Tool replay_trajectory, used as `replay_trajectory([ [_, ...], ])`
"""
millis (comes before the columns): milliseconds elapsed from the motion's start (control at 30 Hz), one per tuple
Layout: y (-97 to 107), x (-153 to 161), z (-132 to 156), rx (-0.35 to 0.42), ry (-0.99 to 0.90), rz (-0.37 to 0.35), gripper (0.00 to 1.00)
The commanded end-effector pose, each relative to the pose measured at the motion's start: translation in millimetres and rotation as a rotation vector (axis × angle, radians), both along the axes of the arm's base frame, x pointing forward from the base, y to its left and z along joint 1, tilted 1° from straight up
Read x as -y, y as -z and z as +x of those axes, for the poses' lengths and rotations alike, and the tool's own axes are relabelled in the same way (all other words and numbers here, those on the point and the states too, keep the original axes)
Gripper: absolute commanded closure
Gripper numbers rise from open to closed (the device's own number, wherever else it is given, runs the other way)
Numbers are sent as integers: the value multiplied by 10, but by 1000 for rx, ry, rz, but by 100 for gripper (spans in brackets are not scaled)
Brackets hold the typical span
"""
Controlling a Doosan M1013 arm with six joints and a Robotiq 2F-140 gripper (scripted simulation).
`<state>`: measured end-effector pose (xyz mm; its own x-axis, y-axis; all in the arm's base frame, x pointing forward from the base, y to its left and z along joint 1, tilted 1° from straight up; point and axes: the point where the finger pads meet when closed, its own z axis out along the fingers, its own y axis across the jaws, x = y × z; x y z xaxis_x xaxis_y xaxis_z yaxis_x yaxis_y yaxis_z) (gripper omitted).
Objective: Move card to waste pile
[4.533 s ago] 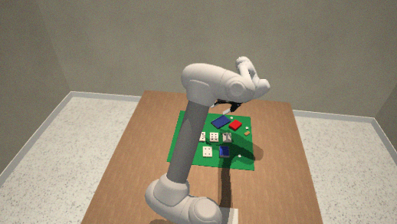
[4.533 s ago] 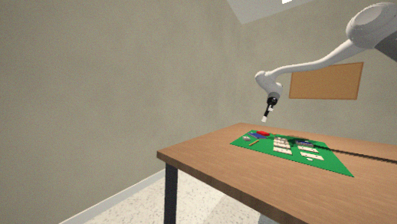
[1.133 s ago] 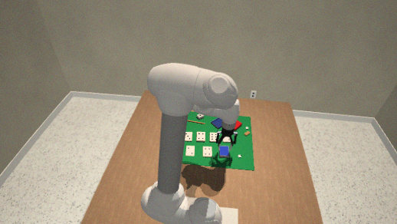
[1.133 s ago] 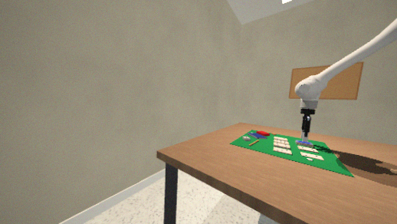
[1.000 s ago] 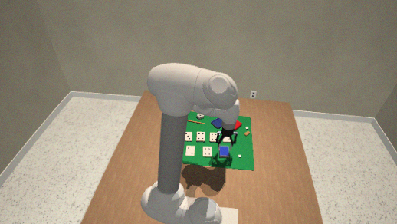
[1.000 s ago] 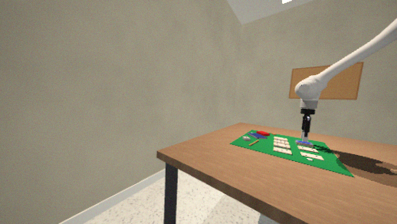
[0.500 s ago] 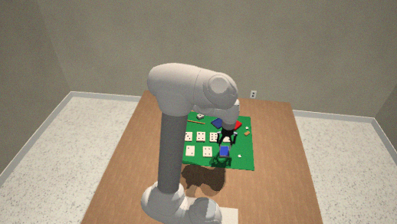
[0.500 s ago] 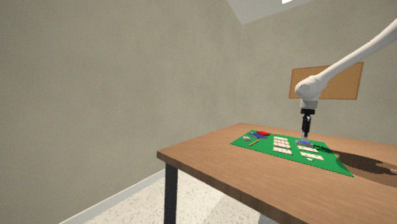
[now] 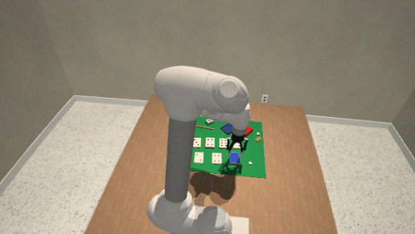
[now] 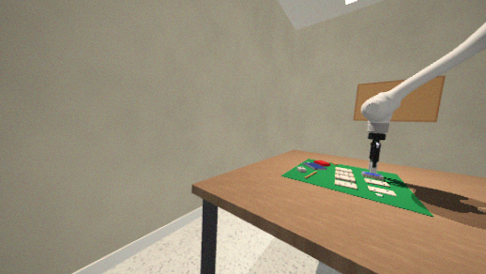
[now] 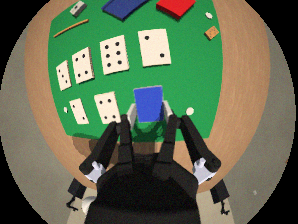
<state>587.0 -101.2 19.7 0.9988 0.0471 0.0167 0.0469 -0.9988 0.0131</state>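
The stock, a blue-backed stack, lies in the near row of the green mat. The waste pile, a face-up card, lies just left of it. My gripper is low over the stock, with one finger on each long side of the top card. The fingers stand close to the card's edges and are still open. The card lies flat on the stack.
A further face-up card lies left of the waste. A row of face-up cards lies behind. At the back are a blue tile, a red tile, a pencil and a small brown block.
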Motion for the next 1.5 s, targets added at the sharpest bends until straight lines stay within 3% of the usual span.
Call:
replay_trajectory([
  [0,30,-18,-10,2,-6,-4,58],
  [133,30,-18,-10,2,-6,-4,58],
  [167,30,-18,-10,2,-6,-4,50],
  [1467,54,-21,-11,2,-6,-4,50],
])
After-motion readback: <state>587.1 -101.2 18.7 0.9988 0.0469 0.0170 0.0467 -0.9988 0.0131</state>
